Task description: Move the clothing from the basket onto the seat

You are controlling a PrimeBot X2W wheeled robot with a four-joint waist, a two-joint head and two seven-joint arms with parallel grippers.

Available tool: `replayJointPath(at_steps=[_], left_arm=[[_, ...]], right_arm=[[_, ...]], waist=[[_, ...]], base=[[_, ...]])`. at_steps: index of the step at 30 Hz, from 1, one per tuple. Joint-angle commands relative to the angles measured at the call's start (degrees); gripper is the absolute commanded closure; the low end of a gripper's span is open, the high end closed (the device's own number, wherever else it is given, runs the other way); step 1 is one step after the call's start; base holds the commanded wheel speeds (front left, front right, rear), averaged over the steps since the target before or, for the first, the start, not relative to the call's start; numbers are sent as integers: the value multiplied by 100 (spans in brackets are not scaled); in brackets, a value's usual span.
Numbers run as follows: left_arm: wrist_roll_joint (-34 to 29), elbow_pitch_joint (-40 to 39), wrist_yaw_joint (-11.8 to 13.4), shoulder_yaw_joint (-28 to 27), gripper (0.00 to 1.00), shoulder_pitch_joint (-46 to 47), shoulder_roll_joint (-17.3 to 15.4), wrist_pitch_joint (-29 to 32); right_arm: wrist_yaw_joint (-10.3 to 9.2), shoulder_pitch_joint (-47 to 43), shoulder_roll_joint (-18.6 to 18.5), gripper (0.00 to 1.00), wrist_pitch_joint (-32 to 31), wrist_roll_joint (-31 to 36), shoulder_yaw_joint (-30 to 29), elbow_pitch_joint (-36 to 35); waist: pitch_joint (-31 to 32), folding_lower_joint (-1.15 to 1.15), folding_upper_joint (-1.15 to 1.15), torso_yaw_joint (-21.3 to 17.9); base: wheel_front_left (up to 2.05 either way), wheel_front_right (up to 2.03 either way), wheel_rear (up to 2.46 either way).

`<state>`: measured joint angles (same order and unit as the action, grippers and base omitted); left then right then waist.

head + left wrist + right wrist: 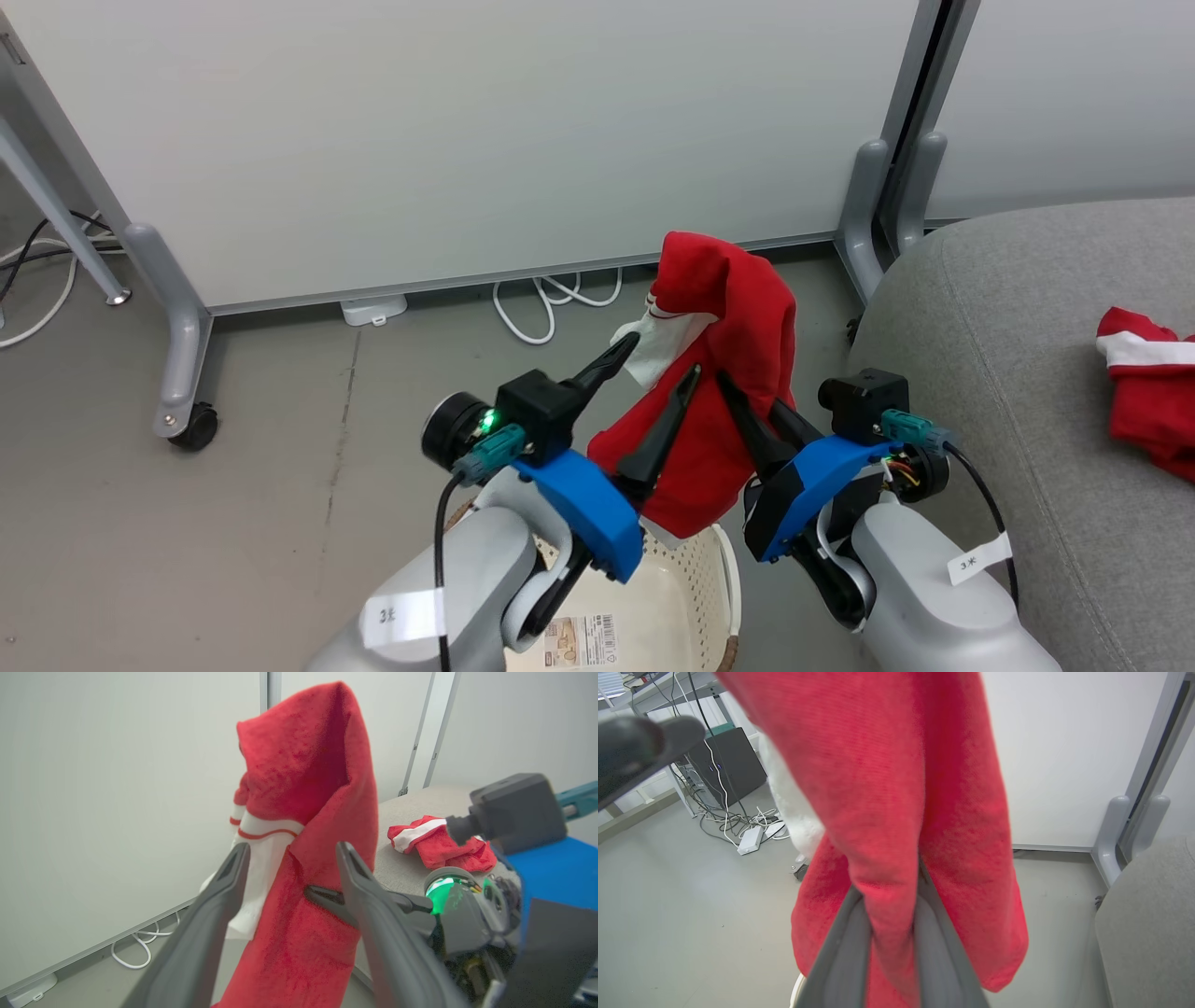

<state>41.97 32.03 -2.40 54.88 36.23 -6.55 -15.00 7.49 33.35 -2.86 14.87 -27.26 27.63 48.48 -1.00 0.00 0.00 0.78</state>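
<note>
Head view: the left claw (665, 355) stands wide open, its two fingers spread on either side of the garment's (738, 308) white panel without pinching it. The right claw (747, 401) reaches into the red cloth from the other side, and the cloth covers only one of its tips. The garment hangs in a bunch above the basket (733, 579), clear of its rim; a barcode label shows on the basket's inside. The grey sofa (1008, 355) lies to the right, with a second garment (1153, 392) crumpled on it, well apart from the claws. Behind stand white partitions (467, 140) on castor feet, with white cables (551, 299) on the floor.

Left wrist view: the left claw's fingers (219, 891) are far apart, and the garment (308, 765) drapes down between them, its red-striped white panel beside the finger on the left of this view. A dark finger of the right claw pokes into the red cloth from the right. The second garment (444, 844) rests on the sofa (406, 868) beyond.

Right wrist view: the right claw (889, 882) is closed tight on a fold of the garment (878, 765), which spills down between the fingers. The sofa's (1148, 914) edge is at the lower right.
</note>
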Motion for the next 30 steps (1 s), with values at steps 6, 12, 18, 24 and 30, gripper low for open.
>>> replayJointPath(at_steps=[6, 12, 18, 24, 30], left_arm=[[-963, -891, 15, -1069, 0, -1102, -380, -22], [-1641, -1516, -54, -2065, 0, -1987, -446, -22], [-2137, -1793, -187, -2855, 0, -2687, -333, -23], [-2375, -1844, -305, -3356, 0, -3064, -159, -23], [-2612, -1845, -428, -3637, 0, -3229, 3, -23]], right_arm=[[1, 34, -5, 100, 43, 88, -103, -81], [1, -35, -5, 100, 45, 255, -274, -63], [1, -123, -4, 100, 45, 341, -397, -115], [1, -197, -4, 100, 45, 378, -481, -138], [1, -196, -4, 100, 45, 420, -541, -159]], waist=[[-85, 0, 0, -45], [-111, 0, 0, -61], [-67, 0, 0, -95], [-38, 0, 0, -97], [-70, 0, 0, -107]], base=[[0, 0, 0], [0, 0, 0], [0, 0, 0], [0, 0, 0], [0, 0, 0]])
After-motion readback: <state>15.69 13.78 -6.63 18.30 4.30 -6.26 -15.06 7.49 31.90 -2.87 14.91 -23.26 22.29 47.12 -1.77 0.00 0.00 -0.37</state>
